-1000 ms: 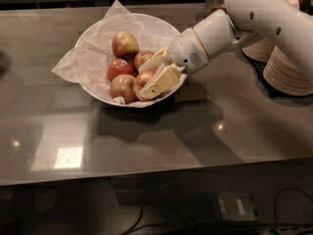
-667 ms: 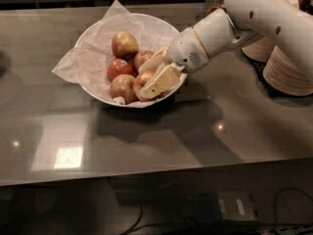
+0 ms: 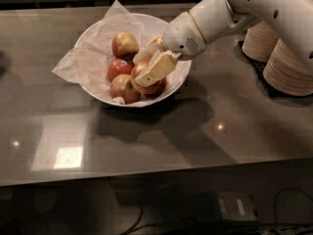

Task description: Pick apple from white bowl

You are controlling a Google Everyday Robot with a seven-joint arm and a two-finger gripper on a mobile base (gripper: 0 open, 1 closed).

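Note:
The white bowl (image 3: 98, 29), lined with crumpled white paper, sits on the dark table left of centre and holds several apples. My gripper (image 3: 138, 71) reaches into it from the right on a white arm. Its two cream fingers (image 3: 157, 67) sit on either side of the large red-and-yellow apple (image 3: 150, 87) at the bowl's right front. They are shut on it, and it is lifted a little, above another apple. A red-yellow apple (image 3: 124, 44) lies at the back, a smaller deep-red apple (image 3: 117, 68) to the left, and a paler apple (image 3: 121, 88) in front.
Two stacks of tan paper plates (image 3: 289, 65) stand at the right edge, close behind my arm. The paper liner sticks out past the bowl's left rim (image 3: 68, 67). The table's front edge (image 3: 146, 176) runs across the lower part of the view.
The fingers have drawn closer together around the apple and shifted slightly up and left. The bowl has not moved, but one other apple has rolled beneath the held one.

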